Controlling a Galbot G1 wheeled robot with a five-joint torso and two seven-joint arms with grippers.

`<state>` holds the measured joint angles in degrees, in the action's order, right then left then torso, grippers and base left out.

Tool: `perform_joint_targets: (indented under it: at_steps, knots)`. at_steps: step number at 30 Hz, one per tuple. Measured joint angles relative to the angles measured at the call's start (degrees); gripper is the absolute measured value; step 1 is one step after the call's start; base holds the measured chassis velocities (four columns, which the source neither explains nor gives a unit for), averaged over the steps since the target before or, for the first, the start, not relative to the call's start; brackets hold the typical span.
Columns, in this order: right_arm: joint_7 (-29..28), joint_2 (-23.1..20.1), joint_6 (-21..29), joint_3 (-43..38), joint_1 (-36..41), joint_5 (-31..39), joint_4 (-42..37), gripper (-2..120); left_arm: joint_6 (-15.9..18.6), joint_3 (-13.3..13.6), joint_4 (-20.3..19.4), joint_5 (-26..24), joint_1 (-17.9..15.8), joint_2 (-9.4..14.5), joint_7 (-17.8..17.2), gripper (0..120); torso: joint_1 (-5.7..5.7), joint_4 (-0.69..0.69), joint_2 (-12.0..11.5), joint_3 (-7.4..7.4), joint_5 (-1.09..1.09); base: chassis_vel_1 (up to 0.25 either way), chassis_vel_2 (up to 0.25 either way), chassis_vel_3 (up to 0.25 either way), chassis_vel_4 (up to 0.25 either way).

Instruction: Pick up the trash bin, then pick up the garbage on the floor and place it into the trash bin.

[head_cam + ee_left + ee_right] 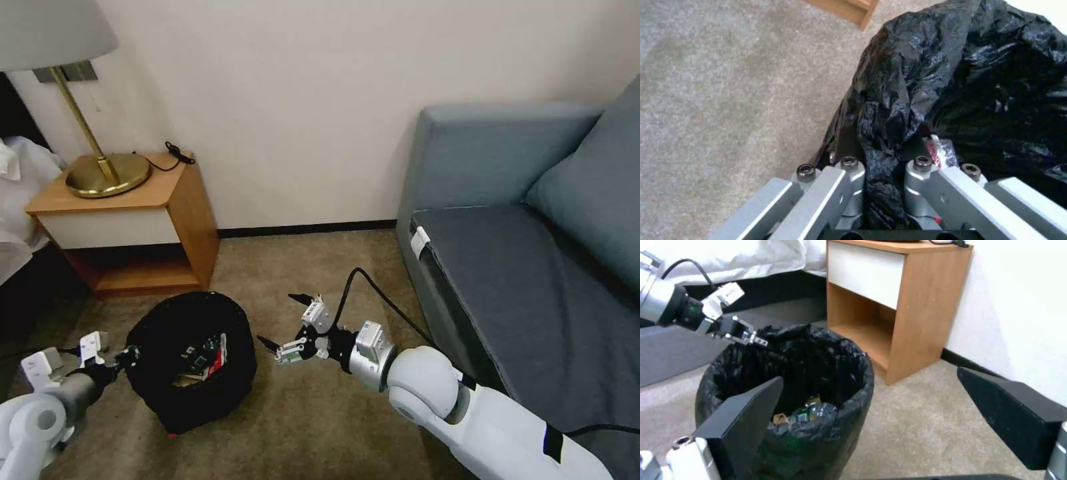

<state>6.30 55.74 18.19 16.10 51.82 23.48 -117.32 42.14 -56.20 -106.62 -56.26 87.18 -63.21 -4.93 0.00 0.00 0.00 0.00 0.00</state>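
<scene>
My left gripper [130,353] is clamped on the rim of the small round trash bin wrapped in a crinkly black plastic liner [193,360], which sits low on the tan carpet [320,413] at about five o'clock from the wooden bedside table [133,220]. My right gripper [283,321] hangs just beside the bin at its three o'clock, jaws spread wide with nothing between them. From the right wrist, the bin's mouth faces up and lies straight ahead and below the black fingers [742,420]. Inside I can make out the garbage [203,360]: a red-and-white packet, something brown, a green-labelled clear bottle. I judge the right arm the one free to fetch, but the carpet I can see carries no litter, and the bin's far side and the floor behind it are hidden.
</scene>
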Motion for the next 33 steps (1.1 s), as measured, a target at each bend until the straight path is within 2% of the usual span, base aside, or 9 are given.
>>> perform_joint_targets:
  at_steps: [7,9,10,20,26,27,28,30,33]
  knots:
    - [-0.1,-0.1,0.0,0.0,0.3,0.0,0.0,100,0.0,0.2,0.2,0.8,0.0,-0.3,-0.3,8,0.0,0.0,0.0,0.0,0.0,0.0,0.0,0.0,0.0]
    - [-0.1,-0.1,0.0,0.0,0.3,0.1,-0.1,100,0.0,0.0,-0.2,0.9,0.3,-0.3,-0.3,22,0.0,0.0,0.0,0.0,0.02,0.0,0.0,0.0,0.0]
    - [-0.1,-0.1,0.0,0.0,0.3,0.1,-0.1,100,0.0,0.0,-0.2,0.9,0.3,-0.3,-0.3,22,0.0,0.0,0.0,0.0,0.02,0.0,0.0,0.0,0.0]
    - [-0.3,-0.3,0.1,-0.3,0.7,0.2,-0.5,100,0.0,-1.3,-1.4,1.5,1.2,-0.3,0.0,56,0.0,0.0,0.0,0.0,0.01,0.0,0.0,0.0,0.0]
    - [-0.3,-0.4,0.1,-0.9,1.5,0.2,-0.8,100,0.0,-3.5,-2.5,5.3,3.4,0.0,1.9,80,0.0,0.0,0.0,0.0,0.0,0.0,0.0,0.0,0.0]
    - [-0.3,-0.4,0.1,-0.9,1.5,0.2,-0.8,100,0.0,-3.5,-2.5,5.3,3.4,0.0,1.9,80,0.0,0.0,0.0,0.0,0.0,0.0,0.0,0.0,0.0]
    - [-0.3,-0.4,0.1,-1.2,1.9,0.2,-0.9,100,0.0,-4.6,-3.1,6.1,4.2,0.0,2.3,88,0.0,0.0,0.0,0.0,0.0,0.0,0.0,0.0,0.0]
    - [-0.3,-0.4,0.0,-1.4,2.2,0.2,-1.0,100,-0.4,-5.0,-3.5,6.3,4.5,0.0,2.4,91,0.0,0.0,0.0,0.0,0.0,0.0,0.0,0.0,0.0]
    - [-0.5,-0.2,-0.3,-2.1,3.0,0.2,-1.2,100,-6.0,-6.2,-5.0,9.4,5.8,-0.2,4.0,100,0.0,0.0,0.0,0.0,0.0,0.0,0.0,0.0,0.0]
